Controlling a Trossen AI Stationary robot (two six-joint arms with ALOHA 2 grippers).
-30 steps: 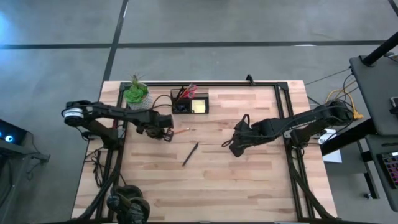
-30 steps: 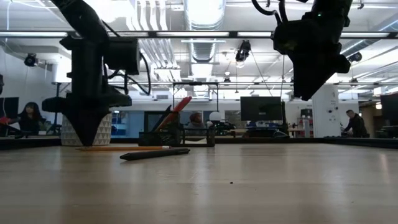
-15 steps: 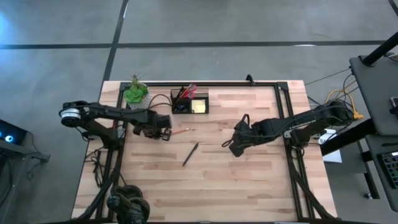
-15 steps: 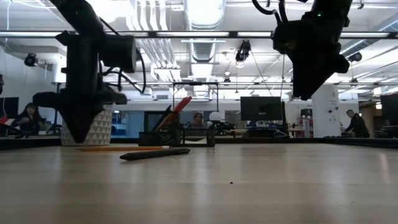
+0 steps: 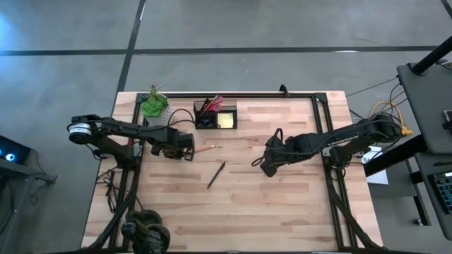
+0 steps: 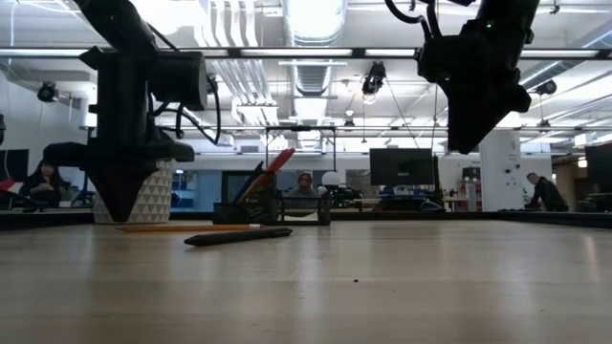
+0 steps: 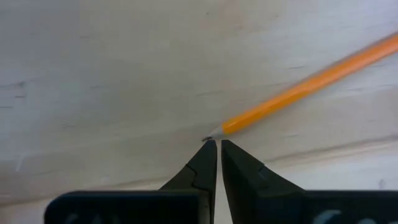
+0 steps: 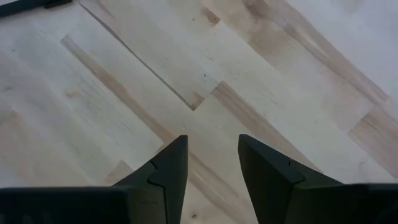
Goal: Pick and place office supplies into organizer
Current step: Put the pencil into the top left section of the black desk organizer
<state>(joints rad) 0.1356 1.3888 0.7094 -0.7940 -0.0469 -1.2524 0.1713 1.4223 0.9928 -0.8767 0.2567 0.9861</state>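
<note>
My left gripper [image 5: 189, 150] [image 7: 218, 144] hovers shut just above the table, fingers pointing down. Its tips stand right at the sharpened point of an orange pencil [image 7: 298, 90] [image 5: 205, 149] that lies flat on the wood; I cannot tell whether they touch it. A black pen [image 5: 216, 174] [image 6: 239, 235] lies near the table's middle. The black organizer [image 5: 226, 120] [image 6: 287, 205] stands at the far edge, holding red-handled scissors [image 6: 279, 160], pens and a yellow sticky-note pad. My right gripper [image 5: 260, 164] [image 8: 213, 146] hangs open, high above bare wood to the right of the pen.
A potted green plant [image 5: 155, 107] in a white pot [image 6: 153, 199] stands at the far left, beside the organizer and behind my left arm. A black frame rail [image 5: 282, 94] runs along the far edge. Bare wood lies toward the near edge. People sit in the room beyond.
My left gripper has moved a little toward the table's left edge, away from the pencil's length. The pencil and pen have stayed where they were.
</note>
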